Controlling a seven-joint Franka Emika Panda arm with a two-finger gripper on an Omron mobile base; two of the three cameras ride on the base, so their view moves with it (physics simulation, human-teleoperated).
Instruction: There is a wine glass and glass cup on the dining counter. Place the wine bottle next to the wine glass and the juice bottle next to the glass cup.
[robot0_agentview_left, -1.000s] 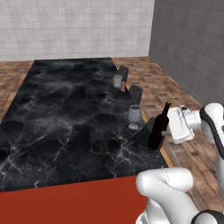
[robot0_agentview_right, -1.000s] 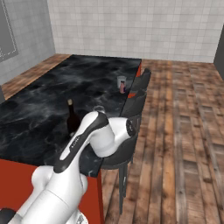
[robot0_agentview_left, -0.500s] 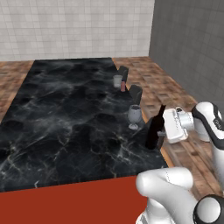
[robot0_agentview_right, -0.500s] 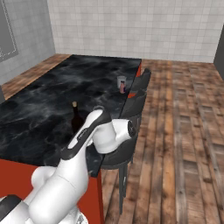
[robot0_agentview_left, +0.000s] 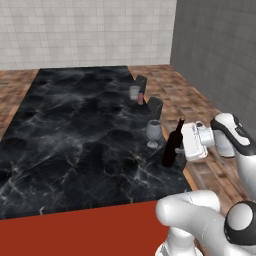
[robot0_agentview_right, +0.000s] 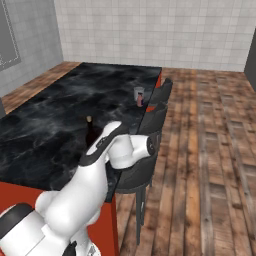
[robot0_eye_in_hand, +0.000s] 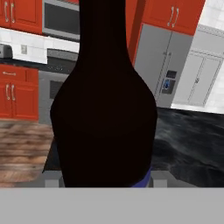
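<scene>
Glass on marble is what I'm dealing with, so I'm treating the wine bottle as heavy, stiff, slick and top-heavy, best clamped low on the fat body, not the skinny neck. Right now the claw is gripping it around the body from the side, and in the hand view the bottle is sitting dead centre between the tips. It's being carried over the counter near the right edge, just beside the wine glass, which I'm guessing tips easily.
</scene>
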